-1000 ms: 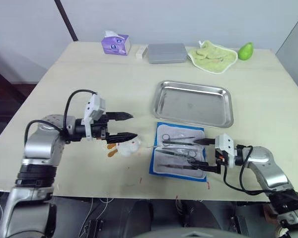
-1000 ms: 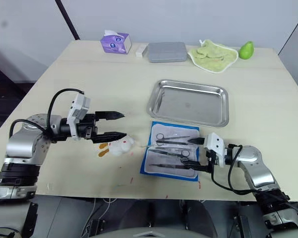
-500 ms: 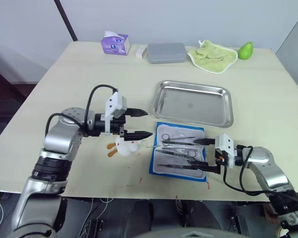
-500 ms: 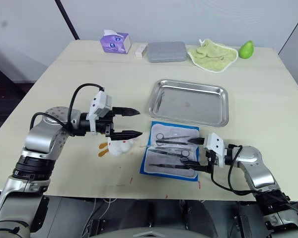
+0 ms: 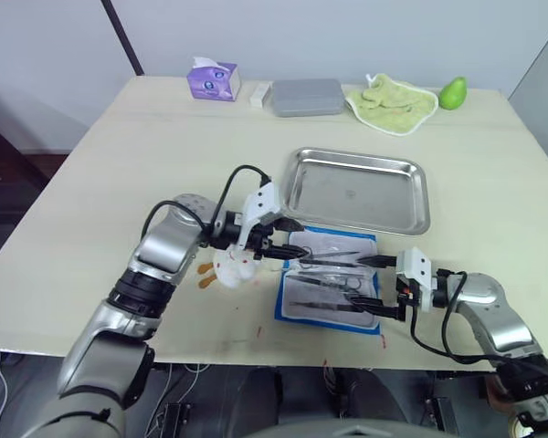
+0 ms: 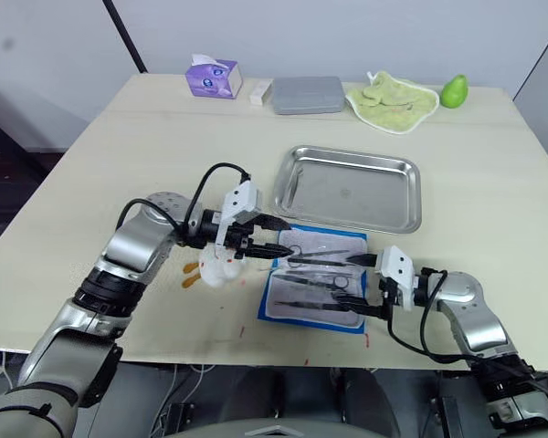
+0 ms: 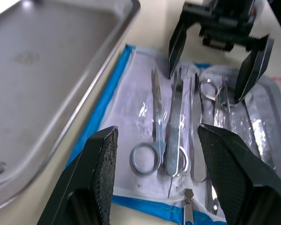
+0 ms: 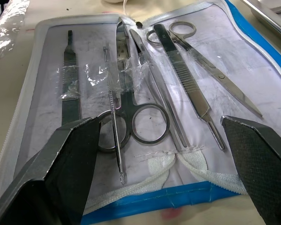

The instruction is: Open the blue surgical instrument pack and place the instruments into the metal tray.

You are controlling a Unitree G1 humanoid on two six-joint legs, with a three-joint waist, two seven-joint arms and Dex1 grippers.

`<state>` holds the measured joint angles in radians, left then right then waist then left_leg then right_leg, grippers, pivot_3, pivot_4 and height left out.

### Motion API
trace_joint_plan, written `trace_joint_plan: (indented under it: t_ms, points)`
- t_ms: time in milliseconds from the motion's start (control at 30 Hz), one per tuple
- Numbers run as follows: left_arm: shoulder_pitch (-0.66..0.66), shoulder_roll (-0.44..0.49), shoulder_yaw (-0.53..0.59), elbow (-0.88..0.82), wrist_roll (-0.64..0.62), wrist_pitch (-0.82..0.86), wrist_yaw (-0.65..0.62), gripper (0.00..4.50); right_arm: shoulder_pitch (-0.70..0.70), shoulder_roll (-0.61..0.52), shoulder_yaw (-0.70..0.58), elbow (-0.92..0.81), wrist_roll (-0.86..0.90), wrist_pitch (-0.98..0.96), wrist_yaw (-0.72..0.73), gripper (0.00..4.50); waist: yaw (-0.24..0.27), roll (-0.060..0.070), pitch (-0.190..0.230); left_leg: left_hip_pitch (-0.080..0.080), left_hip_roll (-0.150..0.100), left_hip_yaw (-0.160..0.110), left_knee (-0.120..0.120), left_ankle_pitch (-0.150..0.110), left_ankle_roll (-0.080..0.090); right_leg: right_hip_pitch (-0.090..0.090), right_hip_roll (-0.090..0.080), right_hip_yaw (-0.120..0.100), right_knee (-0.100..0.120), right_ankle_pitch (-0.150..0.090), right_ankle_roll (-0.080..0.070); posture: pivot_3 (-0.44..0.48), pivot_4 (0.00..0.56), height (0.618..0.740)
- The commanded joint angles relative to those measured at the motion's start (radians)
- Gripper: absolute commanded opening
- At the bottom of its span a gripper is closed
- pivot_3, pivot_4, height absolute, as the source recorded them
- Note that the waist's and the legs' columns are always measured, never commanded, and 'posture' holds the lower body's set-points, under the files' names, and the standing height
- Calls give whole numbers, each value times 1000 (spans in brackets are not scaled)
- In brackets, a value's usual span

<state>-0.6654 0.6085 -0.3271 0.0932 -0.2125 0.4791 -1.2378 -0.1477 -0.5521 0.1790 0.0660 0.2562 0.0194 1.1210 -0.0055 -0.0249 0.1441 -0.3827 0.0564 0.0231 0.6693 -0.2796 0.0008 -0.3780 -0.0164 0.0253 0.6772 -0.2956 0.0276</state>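
On the pale tabletop (image 5: 119,155) | flat bright-blue fabric pack (image 5: 331,282) lies unfolded just in front of shiny steel tray (image 5: 356,190) | silvery scissors and forceps (image 8: 166,122) still pocketed, one slim instrument in tray | left claw (image 5: 288,239) open at pack's edge | right claw (image 5: 370,283) open over pack | opening done, transfers remain

Pale wood table (image 5: 119,173), matte, corners squared. Behind it a plain grey-white wall (image 5: 347,36), evenly lit, no hard glare. Dark diagonal bar (image 5: 121,36) leaning across the wall at far left. Darker floor (image 5: 18,173) to the left of the table (reddish-brown strip near the edge). Grey panel (image 5: 543,82) at far right. Under the near edge, loose cables (image 5: 178,415) and dark clutter, details unclear.
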Motion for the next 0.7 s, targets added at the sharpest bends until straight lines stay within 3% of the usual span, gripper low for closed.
trace_joint_plan:
  t_ms: [33, 700]
  points:
    - [-38, -34, -28, 37, 43, -33, 11, 2903, 28, -9, 25, 38, -32, 38, -5, 4500, -1, 0, 0, 0, 0, 0, 0, 0, 0, 0, 0, 0, 0, 0, 0, 0, 150, 740]
    - [-57, -105, -89, 137, 202, -155, 35, 2903, 41, -9, 27, 18, -29, 48, -18, 4500, -2, 0, 0, 0, 0, 0, 0, 0, 0, 0, 0, 0, 0, 0, 0, 0, 150, 740]
